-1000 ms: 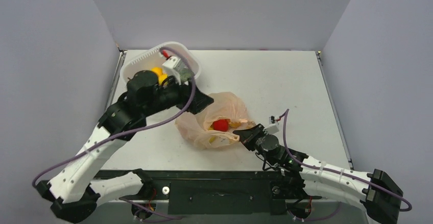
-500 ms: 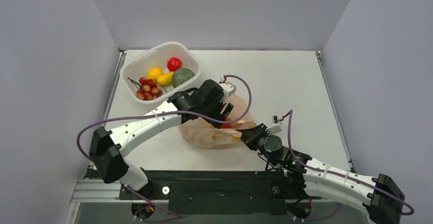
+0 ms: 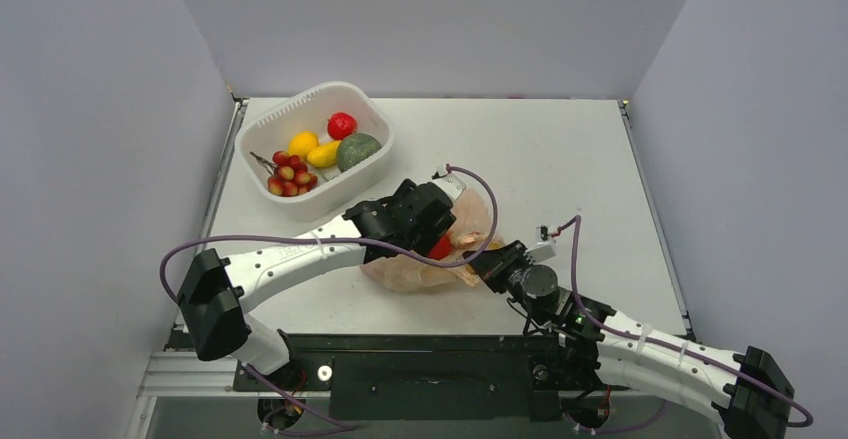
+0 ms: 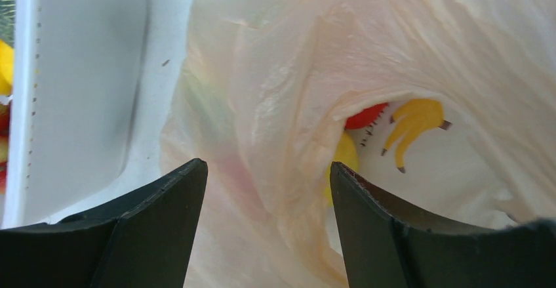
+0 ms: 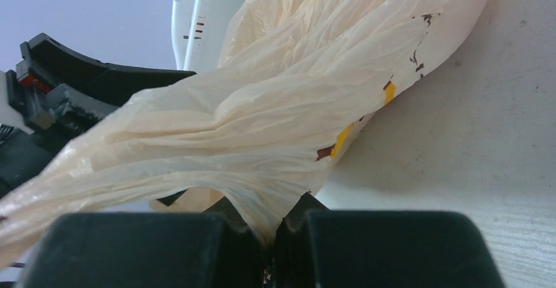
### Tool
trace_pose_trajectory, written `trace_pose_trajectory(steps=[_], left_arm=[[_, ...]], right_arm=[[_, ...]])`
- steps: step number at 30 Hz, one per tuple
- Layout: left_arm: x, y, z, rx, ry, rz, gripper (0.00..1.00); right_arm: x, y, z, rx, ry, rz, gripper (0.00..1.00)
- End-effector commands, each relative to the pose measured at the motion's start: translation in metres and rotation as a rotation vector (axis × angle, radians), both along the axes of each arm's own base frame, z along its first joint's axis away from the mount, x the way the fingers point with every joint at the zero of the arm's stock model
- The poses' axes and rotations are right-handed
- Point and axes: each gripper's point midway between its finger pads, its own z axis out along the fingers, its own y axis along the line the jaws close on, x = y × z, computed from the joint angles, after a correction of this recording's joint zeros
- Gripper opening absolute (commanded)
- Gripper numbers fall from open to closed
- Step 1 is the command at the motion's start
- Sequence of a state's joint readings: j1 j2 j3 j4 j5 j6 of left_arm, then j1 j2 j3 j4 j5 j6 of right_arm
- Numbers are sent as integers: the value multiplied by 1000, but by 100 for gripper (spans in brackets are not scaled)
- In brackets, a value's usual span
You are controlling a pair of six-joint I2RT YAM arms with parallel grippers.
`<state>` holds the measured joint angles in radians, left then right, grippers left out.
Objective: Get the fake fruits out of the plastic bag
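Our left claw [image 4: 265,170] hangs released, its two black fingers [image 4: 164,209] spread wide just above the plastic bag [image 4: 282,84]. Through the bag's opening, in the left wrist view, we see a red fruit [image 4: 365,115] and a yellow fruit [image 4: 345,153] lying inside, next to a yellow banana-shaped print [image 4: 413,121] on the film.

Our right claw [image 5: 272,226] is clenched on a gathered fold of the bag. The thin peach plastic stretches taut from its closed tips toward the left arm.

From the overhead camera, the bag lies crumpled on the white tabletop [image 3: 560,159], near the front edge, between the two claws. The left claw covers its far side and the right claw grips its right end.

At the far left corner, apart from the bag, a white slotted basket [image 3: 300,104] holds more toy fruits [image 3: 303,143], yellow and red. Beside them are a dark green round fruit [image 3: 358,149] and a bunch of red grapes [image 3: 290,174].
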<state>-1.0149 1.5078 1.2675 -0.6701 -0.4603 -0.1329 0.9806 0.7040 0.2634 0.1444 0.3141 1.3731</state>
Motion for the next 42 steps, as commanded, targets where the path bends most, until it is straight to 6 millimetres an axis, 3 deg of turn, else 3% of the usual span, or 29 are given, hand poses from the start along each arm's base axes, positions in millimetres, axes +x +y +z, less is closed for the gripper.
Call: trace_pose_trajectory(steps=[1,3,5,7,8,9,11,16,20,21,24,29,31,34,35,38,40,42], left_arm=[[22,9,4,93,-96,70,67],[26,8,-3,121,-78,80,65],[32,5,-1,109,-68,100,51],[39,1,6,63,-61,121,29],[40,-4,9,25,-52,115,24],[45,-6,18,-21,-55,130,11],[53,-13,37,-124,-63,137,0],[66,-30,88,-415,-33,86,0],[86,-34,123,-652,-1,53,0],[86,-44,133,-717,17,2,0],[100,-48,147,-867,67,-5,0],[97,-54,165,-952,124,-53,0],[88,-50,164,-970,200,-58,7],[68,-33,151,-932,303,-18,32],[59,-24,152,-922,289,-13,36],[33,-4,152,-914,277,1,37],[11,4,153,-912,264,-17,31],[-26,-9,153,-854,216,-103,30]], right_arm=[[4,-3,13,41,-29,-25,0],[4,-6,13,36,-31,-30,0],[4,-8,12,21,-35,-35,0],[3,-12,7,0,-32,-42,0],[3,-13,8,0,-34,-45,0],[3,-15,5,-9,-31,-48,0],[2,-17,3,-14,-30,-52,0],[0,-24,-4,-51,-33,-54,0],[-5,-28,-24,-108,-16,-39,0],[-6,-28,-27,-115,-12,-32,0],[-11,-27,-40,-150,-2,-6,0],[-13,-24,-50,-183,2,11,0],[-12,-21,-47,-214,-14,29,0],[-8,-17,-31,-249,-46,45,0],[-7,-16,-29,-269,-60,52,0],[-3,-14,-13,-294,-91,60,0],[-3,-13,-9,-308,-103,72,0],[-3,-9,-6,-313,-108,91,0]])
